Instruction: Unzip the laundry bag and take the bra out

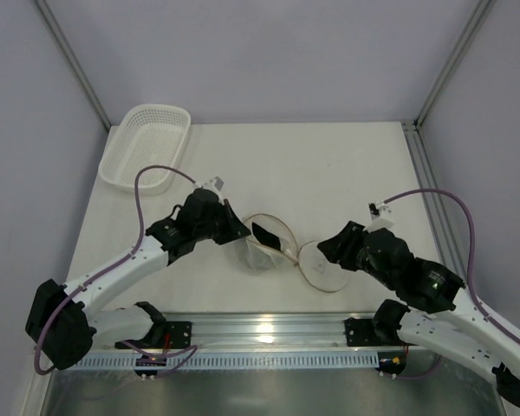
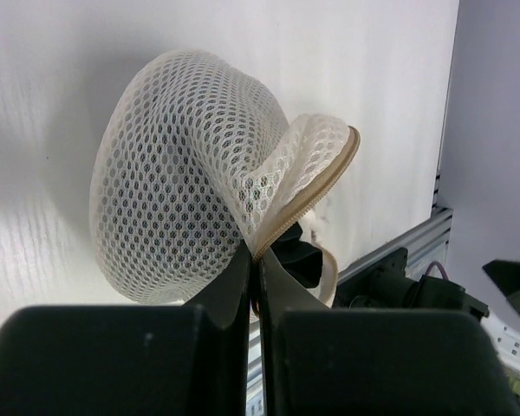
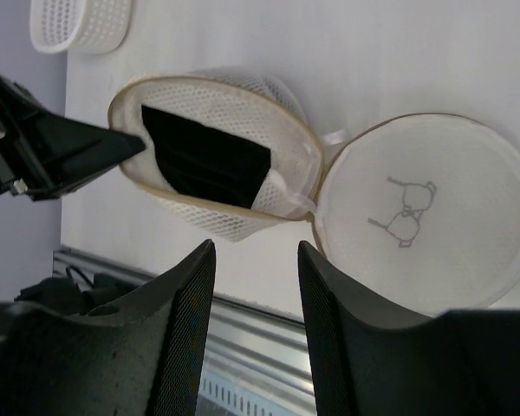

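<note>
The white mesh laundry bag (image 1: 262, 251) lies unzipped in the middle of the table. Its lid half (image 1: 323, 265) is folded out flat to the right and shows a small bra drawing (image 3: 404, 213). The black bra (image 3: 204, 158) sits inside the open cup half (image 3: 243, 212). My left gripper (image 1: 240, 231) is shut on the bag's tan zipper rim (image 2: 308, 201) and holds that edge up. My right gripper (image 1: 322, 247) is open and empty, hovering just near the lid half, its fingers (image 3: 184, 299) apart above the table.
A white perforated plastic basket (image 1: 147, 145) stands at the far left corner, also visible in the right wrist view (image 3: 78, 23). An aluminium rail (image 1: 269, 329) runs along the near table edge. Grey walls enclose the table.
</note>
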`<state>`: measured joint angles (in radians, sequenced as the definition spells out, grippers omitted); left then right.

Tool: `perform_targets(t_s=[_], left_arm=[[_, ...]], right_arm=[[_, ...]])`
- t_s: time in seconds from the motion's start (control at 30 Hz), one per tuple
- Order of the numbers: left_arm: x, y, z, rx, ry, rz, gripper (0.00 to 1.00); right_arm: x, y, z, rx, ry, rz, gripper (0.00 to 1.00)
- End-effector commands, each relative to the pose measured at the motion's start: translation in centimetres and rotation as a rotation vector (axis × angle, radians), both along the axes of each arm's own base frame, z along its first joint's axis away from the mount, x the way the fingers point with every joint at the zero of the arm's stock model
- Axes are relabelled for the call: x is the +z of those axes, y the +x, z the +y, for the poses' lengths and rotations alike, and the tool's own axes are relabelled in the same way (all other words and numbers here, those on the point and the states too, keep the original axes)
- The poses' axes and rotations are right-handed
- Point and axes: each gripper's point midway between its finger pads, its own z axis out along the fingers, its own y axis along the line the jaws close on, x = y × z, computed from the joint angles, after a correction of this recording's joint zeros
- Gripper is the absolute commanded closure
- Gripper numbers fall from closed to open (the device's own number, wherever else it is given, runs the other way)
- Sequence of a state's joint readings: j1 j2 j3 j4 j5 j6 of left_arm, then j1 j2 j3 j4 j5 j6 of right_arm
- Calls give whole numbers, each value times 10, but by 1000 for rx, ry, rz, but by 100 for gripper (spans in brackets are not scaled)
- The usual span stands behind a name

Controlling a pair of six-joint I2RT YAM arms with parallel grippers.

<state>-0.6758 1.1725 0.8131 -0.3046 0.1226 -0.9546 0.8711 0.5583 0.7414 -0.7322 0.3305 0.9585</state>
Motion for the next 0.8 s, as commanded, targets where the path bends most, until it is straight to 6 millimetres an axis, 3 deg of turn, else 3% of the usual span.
perform_targets(t_s=[0.0, 0.17, 0.33, 0.4, 0.43, 0.5, 0.67, 0.77], left_arm=[[22, 16, 3, 70, -45, -114, 100], [34, 11, -2, 50, -132, -152, 100], [33, 0, -7, 15, -208, -156, 100], [33, -6, -9, -5, -232, -150, 100], [28, -9, -8, -7, -228, -138, 100], [28, -13, -8, -18, -237, -136, 100], [31, -18, -5, -20, -247, -151, 100], [31, -19, -1, -16, -239, -160, 100]], right_arm=[[24, -11, 41, 189, 77, -43, 53], [11, 0, 66, 243, 40, -74, 49], [-16, 27, 91, 236, -48, -81, 49], [-14, 35, 106, 258, -39, -100, 49], [-27, 39, 113, 267, -67, -78, 49], [-25, 45, 128, 288, -51, -81, 49], [-52, 55, 152, 314, -75, -35, 49], [-59, 51, 164, 359, -37, -19, 49]])
